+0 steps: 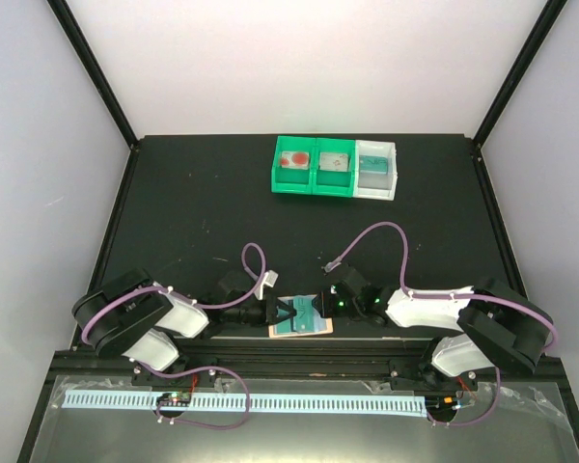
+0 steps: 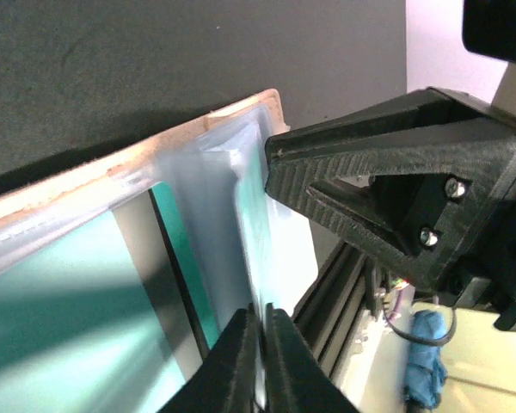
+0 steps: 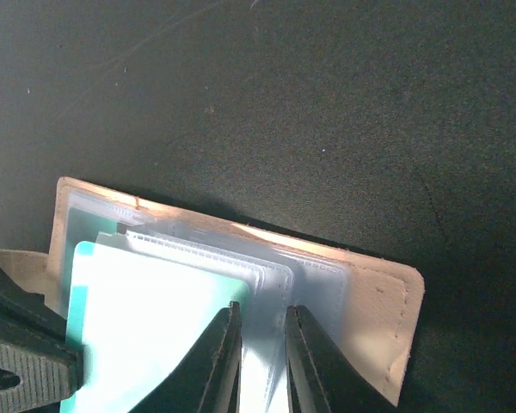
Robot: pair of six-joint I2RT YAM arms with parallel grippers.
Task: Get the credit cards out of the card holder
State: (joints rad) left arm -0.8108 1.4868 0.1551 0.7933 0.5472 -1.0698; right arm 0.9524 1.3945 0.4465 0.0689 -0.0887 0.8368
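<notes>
The tan card holder [image 1: 302,328] lies open on the black table between both grippers. Its tan edge shows in the left wrist view [image 2: 112,168] and in the right wrist view [image 3: 378,297]. My left gripper [image 1: 286,313] [image 2: 264,323] is shut on the thin edge of a pale teal credit card [image 2: 251,206] [image 3: 155,318] that sticks out of the clear sleeves. A second teal card with a dark stripe [image 2: 60,301] lies in the holder's sleeve. My right gripper [image 1: 320,307] [image 3: 264,314] is partly open at the clear plastic sleeves [image 3: 314,284] of the holder; it also shows in the left wrist view [image 2: 396,189].
Two green bins [image 1: 314,166] and a white bin [image 1: 376,169] stand at the back of the table, each with small items inside. The metal rail [image 1: 309,359] at the table's near edge runs just beside the holder. A purple cable [image 1: 376,236] loops over the table.
</notes>
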